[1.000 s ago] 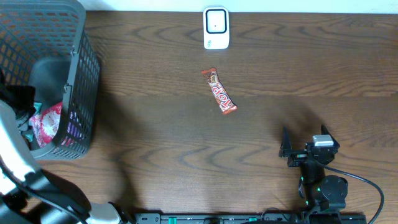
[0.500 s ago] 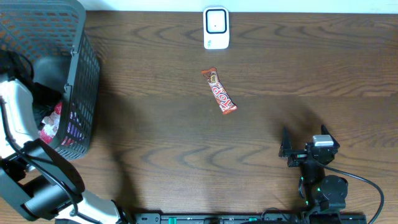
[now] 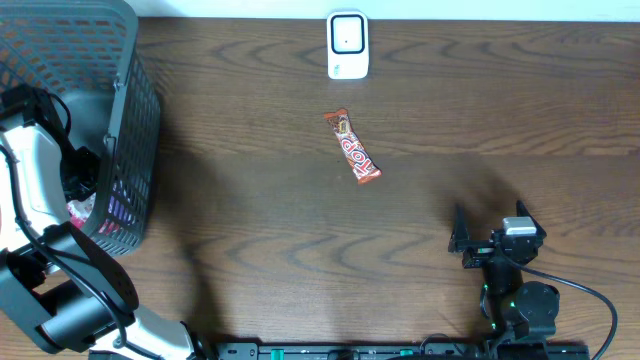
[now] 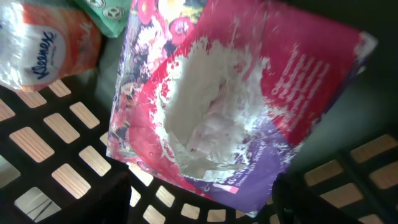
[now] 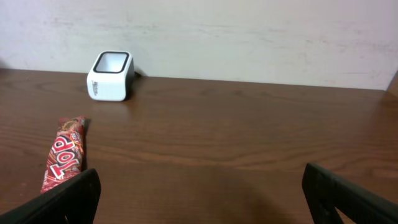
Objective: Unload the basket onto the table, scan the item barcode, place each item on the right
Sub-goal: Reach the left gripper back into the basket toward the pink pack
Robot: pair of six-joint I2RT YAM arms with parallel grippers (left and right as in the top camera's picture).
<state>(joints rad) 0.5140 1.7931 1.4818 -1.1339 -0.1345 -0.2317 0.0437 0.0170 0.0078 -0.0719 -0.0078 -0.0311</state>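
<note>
A pink and purple flowered pouch [image 4: 236, 106] lies in the dark mesh basket [image 3: 135, 100] at the far left; a bit of it [image 3: 78, 209] shows beside my left arm. My left gripper [image 4: 202, 202] hangs open just over the pouch's lower edge, one dark finger on each side, holding nothing. A white scanner [image 3: 348, 45] stands at the back middle of the table, also seen as a white box [image 5: 111, 76]. My right gripper [image 3: 488, 228] rests open near the front right, nothing between its fingers [image 5: 68, 199].
A red candy bar [image 3: 353, 147] lies on the table in front of the scanner, seen too at the left [image 5: 64, 152]. Inside the basket, an orange Kleenex pack [image 4: 43, 43] and a green packet [image 4: 102, 9] lie beside the pouch. The basket's walls close round my left arm.
My left arm has swung over the basket and reached down into it, now covering most of the pink pouch from above. The right arm and the candy bar have not moved.
</note>
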